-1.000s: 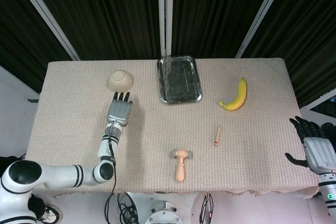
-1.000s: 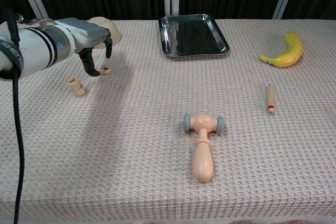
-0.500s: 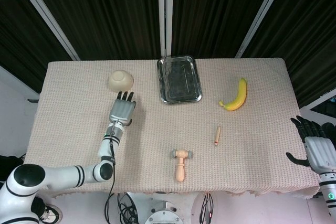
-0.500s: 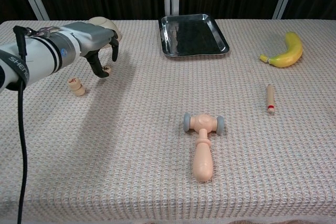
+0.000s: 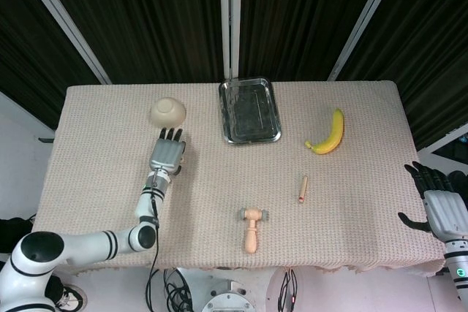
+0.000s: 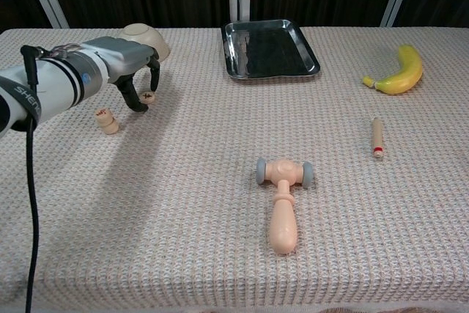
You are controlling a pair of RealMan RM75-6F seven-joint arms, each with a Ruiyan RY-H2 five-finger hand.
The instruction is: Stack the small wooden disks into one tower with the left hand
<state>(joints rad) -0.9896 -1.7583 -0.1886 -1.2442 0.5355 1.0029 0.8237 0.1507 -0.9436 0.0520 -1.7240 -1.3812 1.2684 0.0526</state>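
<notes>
Left robot hand (image 6: 130, 64) hangs palm-down over the far-left part of the counter (image 6: 183, 203), fingers curled downward and apart, nothing held. In the chest view its fingertips (image 6: 139, 106) come down around a single wooden disk (image 6: 149, 97); the disk lies flat on the cloth between the fingers. Cannot tell whether any finger touches it. In the head view the same hand (image 5: 167, 154) covers this disk.

Small disk stack (image 6: 107, 121) stands just beside the hand, nearer the counter's left edge and slightly nearer the front than the single disk. It appears to be two disks high, with a red mark on top; exact count is not certain at this size. Stack and single disk are apart.

Beige bowl (image 5: 168, 111) sits upside down just beyond the left hand, toward the far edge; in the chest view it is partly hidden behind the hand.

Right robot hand (image 5: 437, 202) is off the counter past its right edge near the front corner, seen only in the head view, fingers spread, holding nothing.

Other items:
- Metal tray (image 6: 272, 67), far edge, about centre.
- Banana (image 6: 400, 71), far-right area.
- Small wooden stick with a red band (image 6: 377, 138), right side, midway between far and front edges.
- Wooden toy mallet (image 6: 283, 203), centre front, head toward the far edge, handle toward the front edge.
</notes>
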